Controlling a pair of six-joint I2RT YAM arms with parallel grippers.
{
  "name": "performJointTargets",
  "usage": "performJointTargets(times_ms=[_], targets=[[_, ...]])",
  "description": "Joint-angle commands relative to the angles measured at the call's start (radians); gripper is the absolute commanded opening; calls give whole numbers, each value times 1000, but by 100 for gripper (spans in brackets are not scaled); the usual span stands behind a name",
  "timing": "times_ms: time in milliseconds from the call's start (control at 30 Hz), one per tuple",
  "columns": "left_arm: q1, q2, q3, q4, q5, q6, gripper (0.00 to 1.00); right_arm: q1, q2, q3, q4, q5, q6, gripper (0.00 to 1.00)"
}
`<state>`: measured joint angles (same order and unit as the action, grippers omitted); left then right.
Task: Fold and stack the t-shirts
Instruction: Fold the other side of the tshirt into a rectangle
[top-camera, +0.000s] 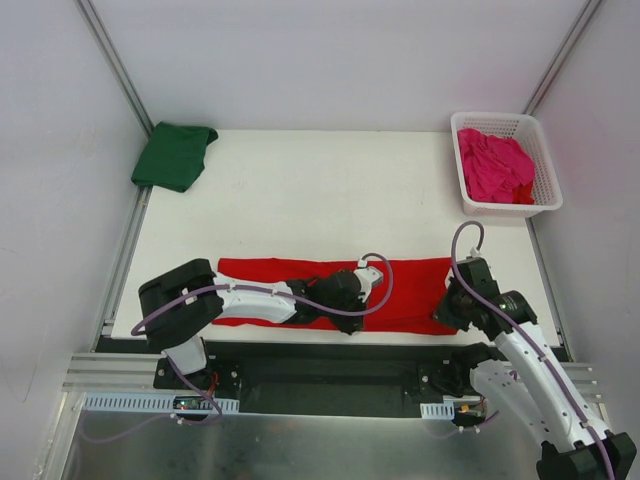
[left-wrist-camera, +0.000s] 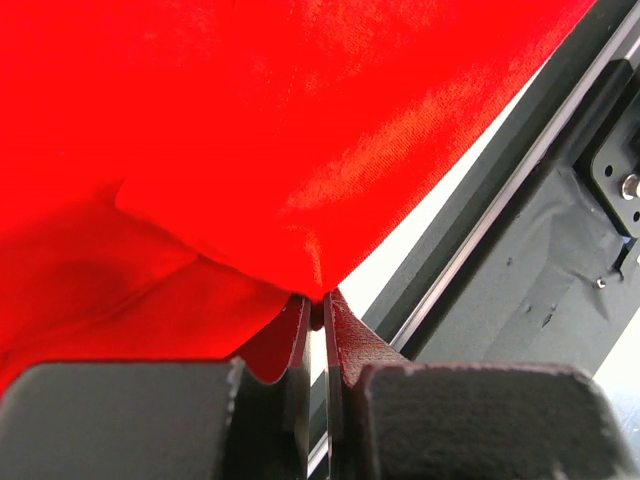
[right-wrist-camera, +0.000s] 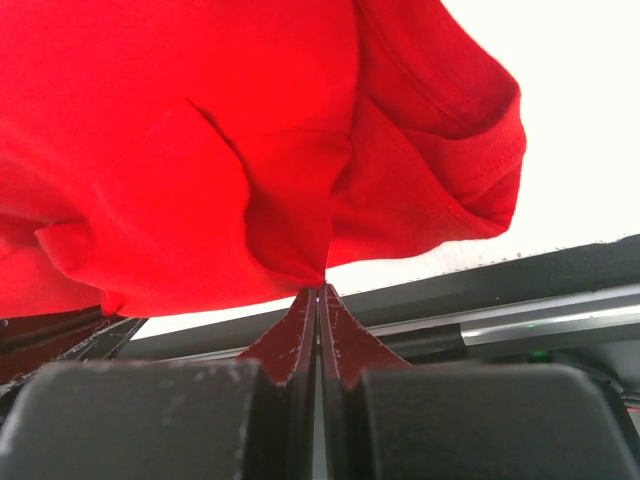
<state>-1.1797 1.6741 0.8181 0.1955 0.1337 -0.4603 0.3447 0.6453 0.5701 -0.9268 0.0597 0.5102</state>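
Left arm (top-camera: 250, 298) lies low along the near edge of the counter (top-camera: 330, 190), stretched from its base at 7 o'clock toward 6 o'clock. The left claw (left-wrist-camera: 315, 310) is nipped shut on a fold at the near hem of the red t-shirt (top-camera: 300, 272); in the wrist view the cloth hangs from the tips, with the counter's edge rail just beside. Right arm (top-camera: 520, 350) rises from 5 o'clock, elbow bent, wrist tipped toward 10 o'clock. The right claw (right-wrist-camera: 318, 292) is closed tight on a bunched corner at the red t-shirt's right end, jaws pressed flat together. The red t-shirt lies as a long narrow band across the near side of the counter, 7 to 5 o'clock. The left forearm and a looping purple cable (top-camera: 385, 270) cover part of its near edge and middle. Green t-shirt (top-camera: 175, 155) sits folded at the 11 o'clock corner, hanging slightly past the edge. Pink t-shirt (top-camera: 495, 165) lies crumpled inside the white lattice basket (top-camera: 545, 160) at 1 o'clock. Both are well apart from the arms. Count: at least four t-shirts, one basket, two arms, two claws, each gripping the same red t-shirt.
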Motion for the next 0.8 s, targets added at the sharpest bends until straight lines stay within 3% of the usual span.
performJointTargets(times_ms=[0, 333, 367, 433, 467, 533, 633, 667, 733, 767], targets=[[-20, 26, 26, -67, 11, 8, 0, 17, 4, -7, -50, 91, 44, 2], [-26, 27, 13, -65, 1, 5, 0, 65, 34, -1, -99, 120, 73, 3], [-26, 27, 13, -67, 0, 5, 2, 74, 37, 1, -98, 120, 76, 22], [-26, 27, 15, -67, 0, 6, 5, 85, 37, 4, -102, 123, 91, 42], [-26, 26, 15, -67, -2, 6, 16, 95, 34, 5, -103, 129, 94, 54], [-26, 21, 12, -67, -3, 5, 27, 103, 18, 13, -107, 135, 109, 64], [-26, 6, 4, -67, -6, 3, 58, 122, 5, 40, -122, 164, 120, 67], [-26, 0, 1, -67, -6, 3, 81, 128, 5, 46, -127, 181, 119, 68], [-26, -20, -2, -70, -6, 6, 99, 131, 4, 66, -130, 195, 119, 68], [-28, -28, -4, -71, -5, 6, 99, 135, 1, 70, -129, 203, 119, 68]])
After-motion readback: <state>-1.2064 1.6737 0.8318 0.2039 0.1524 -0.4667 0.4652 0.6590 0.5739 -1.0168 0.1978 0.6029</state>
